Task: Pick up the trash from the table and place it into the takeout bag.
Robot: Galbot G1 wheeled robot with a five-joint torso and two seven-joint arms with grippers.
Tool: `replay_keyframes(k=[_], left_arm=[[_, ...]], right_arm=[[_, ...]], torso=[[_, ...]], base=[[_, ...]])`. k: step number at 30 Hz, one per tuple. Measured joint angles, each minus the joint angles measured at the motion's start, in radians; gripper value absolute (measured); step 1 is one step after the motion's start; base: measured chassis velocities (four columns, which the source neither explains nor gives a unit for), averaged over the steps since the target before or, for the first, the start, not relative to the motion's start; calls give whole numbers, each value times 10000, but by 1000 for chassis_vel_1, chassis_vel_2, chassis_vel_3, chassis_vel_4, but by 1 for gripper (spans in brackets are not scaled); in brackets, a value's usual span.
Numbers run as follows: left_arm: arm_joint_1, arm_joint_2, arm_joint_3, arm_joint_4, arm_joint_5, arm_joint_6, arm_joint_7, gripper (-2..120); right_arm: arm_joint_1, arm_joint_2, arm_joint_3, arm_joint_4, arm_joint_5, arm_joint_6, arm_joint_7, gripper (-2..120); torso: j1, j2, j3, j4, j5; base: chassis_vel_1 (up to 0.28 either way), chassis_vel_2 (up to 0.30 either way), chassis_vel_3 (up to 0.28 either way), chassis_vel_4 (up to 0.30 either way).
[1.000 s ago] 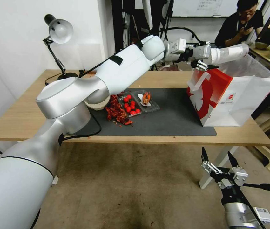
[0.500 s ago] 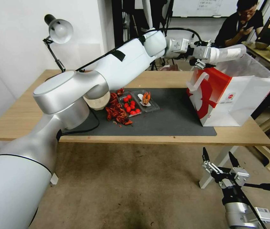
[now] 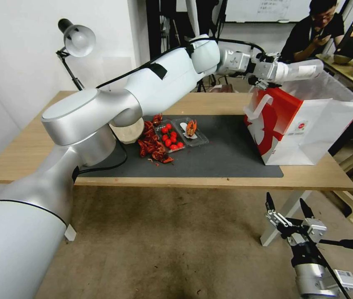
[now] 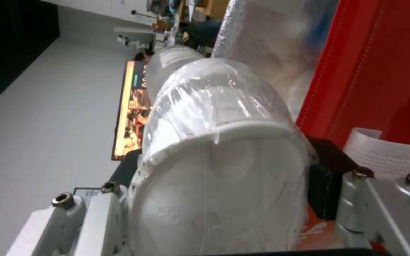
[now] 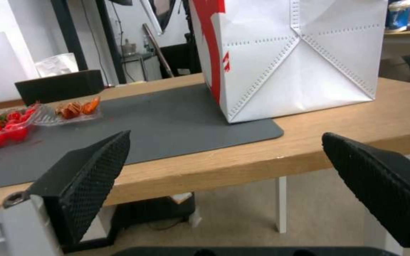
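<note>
1. The plastic cup (image 3: 299, 70) is held sideways in the left gripper (image 3: 268, 74), just above the takeout bag (image 3: 305, 124).
2. The cup could be dropped outside the bag, because it is over the near edge and not the middle.
3. The bag could be tipped if its rim is bumped.
4. The left arm is stretched far across the table (image 3: 27, 153); its fingers are pinched on the cup.
5. The right gripper (image 3: 286, 207) is parked low, in front of the table, fingers spread wide.
</note>
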Motion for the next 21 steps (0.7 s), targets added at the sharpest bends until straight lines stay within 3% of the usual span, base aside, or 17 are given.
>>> replay_keyframes(k=[12,21], left_arm=[[-203,0,202,-3,51,65,-428,98],[-204,1,202,26,-43,39,-517,100]], right_arm=[[94,-11,-43,-68,28,-9,-28,100],[104,-30,-67,-111,59,-10,-66,100]], torso=[[0,0,0,0,0],[1,0,0,0,0]], base=[[0,0,0,0],[0,0,0,0]])
